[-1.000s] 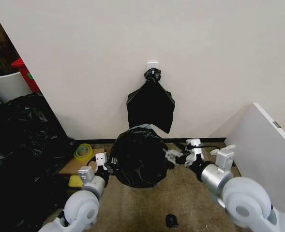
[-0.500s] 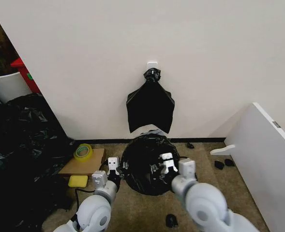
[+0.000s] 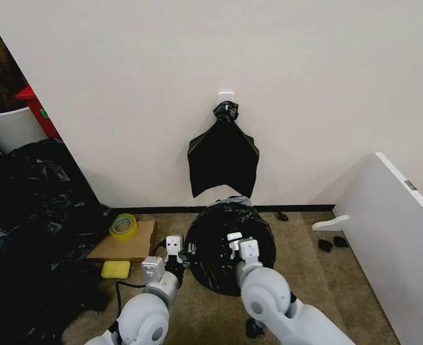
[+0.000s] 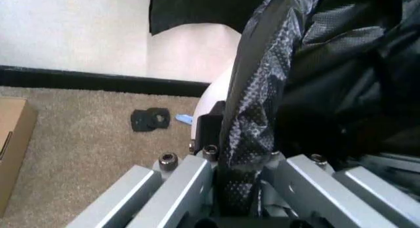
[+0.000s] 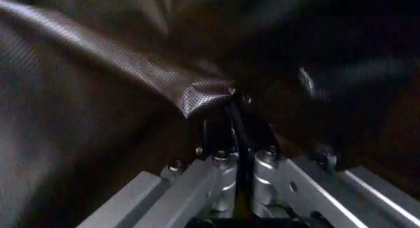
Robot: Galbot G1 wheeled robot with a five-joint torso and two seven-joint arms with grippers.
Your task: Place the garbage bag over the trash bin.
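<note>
The garbage bag [image 3: 229, 248], glossy black and wrinkled, sits as a round dome on the carpet by the wall. It wraps the trash bin, of which a strip of white wall [image 4: 208, 98] shows beside the plastic. My left gripper [image 3: 175, 251] is at the bag's left edge, shut on a taut band of the garbage bag [image 4: 253, 115], which runs between its fingers [image 4: 239, 161]. My right gripper [image 3: 236, 244] is at the bag's middle, shut on a fold of black plastic [image 5: 196, 98].
A knotted black bag bundle [image 3: 224, 154] hangs from a wall hook above the bin. At left lie a heap of black sheeting [image 3: 31, 215], a cardboard box [image 3: 121, 246] with a tape roll [image 3: 123, 225] and a yellow sponge [image 3: 115, 269]. A white board [image 3: 398, 237] leans at right.
My right arm has swung from the bag's right side to its middle. The left gripper has moved right and slightly away from the wall. The bag's dome has shifted right and slightly toward me.
</note>
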